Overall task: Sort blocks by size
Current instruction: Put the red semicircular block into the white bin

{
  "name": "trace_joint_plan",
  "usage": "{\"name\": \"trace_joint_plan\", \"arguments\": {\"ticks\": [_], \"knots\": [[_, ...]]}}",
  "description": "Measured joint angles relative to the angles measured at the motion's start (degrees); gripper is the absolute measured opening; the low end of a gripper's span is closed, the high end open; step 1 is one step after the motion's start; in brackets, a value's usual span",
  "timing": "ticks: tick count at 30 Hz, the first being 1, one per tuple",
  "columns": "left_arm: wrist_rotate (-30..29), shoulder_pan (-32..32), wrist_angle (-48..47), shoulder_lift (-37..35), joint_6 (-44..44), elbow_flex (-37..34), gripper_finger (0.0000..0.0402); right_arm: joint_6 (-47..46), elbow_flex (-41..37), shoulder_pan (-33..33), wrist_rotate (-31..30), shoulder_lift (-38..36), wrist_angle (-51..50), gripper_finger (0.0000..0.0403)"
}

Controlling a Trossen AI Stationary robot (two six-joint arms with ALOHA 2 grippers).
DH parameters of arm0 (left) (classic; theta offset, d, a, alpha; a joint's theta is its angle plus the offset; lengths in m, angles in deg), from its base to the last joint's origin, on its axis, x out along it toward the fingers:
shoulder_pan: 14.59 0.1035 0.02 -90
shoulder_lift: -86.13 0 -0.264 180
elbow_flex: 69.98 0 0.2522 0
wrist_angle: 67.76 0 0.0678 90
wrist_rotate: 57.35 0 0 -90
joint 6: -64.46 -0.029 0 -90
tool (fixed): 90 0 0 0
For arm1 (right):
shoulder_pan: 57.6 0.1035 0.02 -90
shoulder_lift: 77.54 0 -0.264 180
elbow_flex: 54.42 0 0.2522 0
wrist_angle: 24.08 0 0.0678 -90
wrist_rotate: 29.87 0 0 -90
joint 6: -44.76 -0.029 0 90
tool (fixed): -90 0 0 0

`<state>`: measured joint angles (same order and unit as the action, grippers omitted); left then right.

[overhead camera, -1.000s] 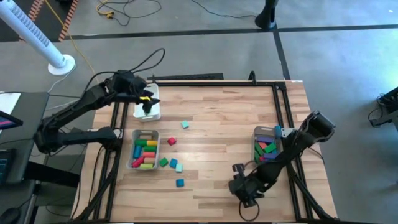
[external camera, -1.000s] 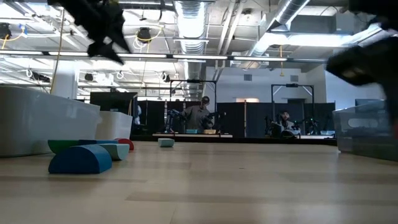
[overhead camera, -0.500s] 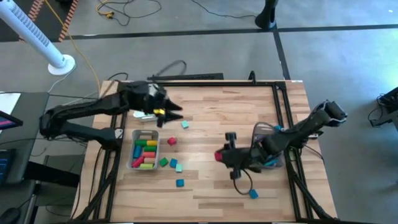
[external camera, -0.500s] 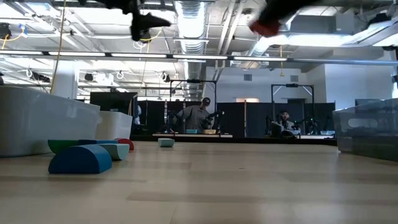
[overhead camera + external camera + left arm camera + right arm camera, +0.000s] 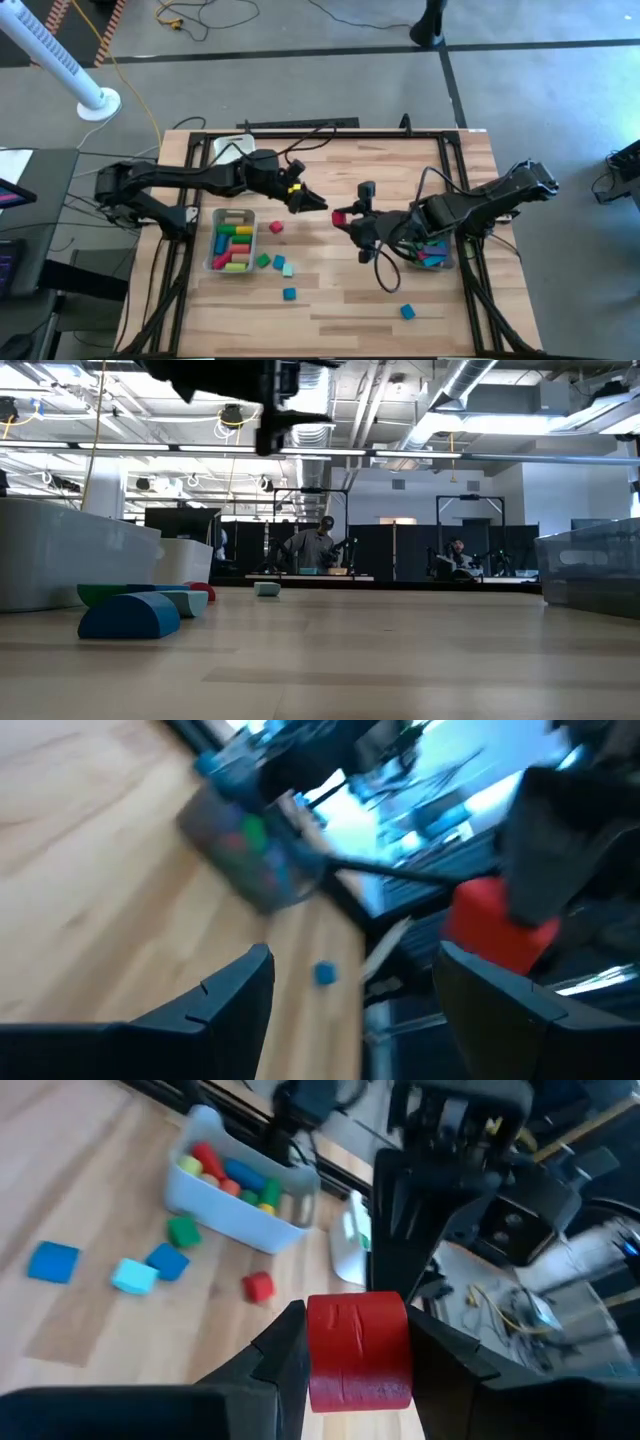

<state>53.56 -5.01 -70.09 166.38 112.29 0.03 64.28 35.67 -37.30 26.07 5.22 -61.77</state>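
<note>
My right gripper [image 5: 347, 220] hangs above the table's middle, shut on a red block [image 5: 358, 1350]. My left gripper [image 5: 314, 201] reaches in from the table's left and stands open just short of that block [image 5: 492, 926], facing it without touching. A clear bin [image 5: 232, 240] at the left holds several coloured blocks. Another bin [image 5: 432, 248] with blocks sits at the right under my right arm. Loose blocks lie flat on the wood: a red one [image 5: 276, 228], a green one [image 5: 263, 261], teal ones [image 5: 283, 266] and blue ones [image 5: 289, 294]. My right gripper pinches the red block by two opposite sides [image 5: 312, 1355] between its two fingers. The fingers point toward the table's left, slanting a little downward. The block is lifted clear, well above the table.
A white tray [image 5: 224, 148] sits at the far left corner. One blue block [image 5: 407, 312] lies alone near the front right. Black rails [image 5: 330, 131] frame the table. Bare wood lies between the two bins and along the near edge.
My right gripper has risen from the table's near edge and gone toward the middle, carrying the red block clear of the wood. My left gripper has swung from over the white tray toward the table's middle, tipping from pointing down to nearly level, still open.
</note>
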Motion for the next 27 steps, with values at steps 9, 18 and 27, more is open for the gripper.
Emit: {"name": "trace_joint_plan", "arguments": {"ticks": [9, 18, 27], "knots": [[0.01, -1.9, 15.11, 3.36, 9.24, -0.04, 0.0261, -8.77, 0.0, -1.19, -5.09, -0.13, -0.49, 0.0162], [-1.62, -2.62, 20.58, 3.21, 11.66, -0.04, 0.0261, -10.52, 0.0, -1.33, -5.13, 0.0, -0.35, 0.0163], [-4.82, -4.82, 16.51, 3.26, 11.69, -0.04, 0.0252, -11.22, 0.0, -1.23, -5.1, 0.0, 0.4, 0.0163]]}}
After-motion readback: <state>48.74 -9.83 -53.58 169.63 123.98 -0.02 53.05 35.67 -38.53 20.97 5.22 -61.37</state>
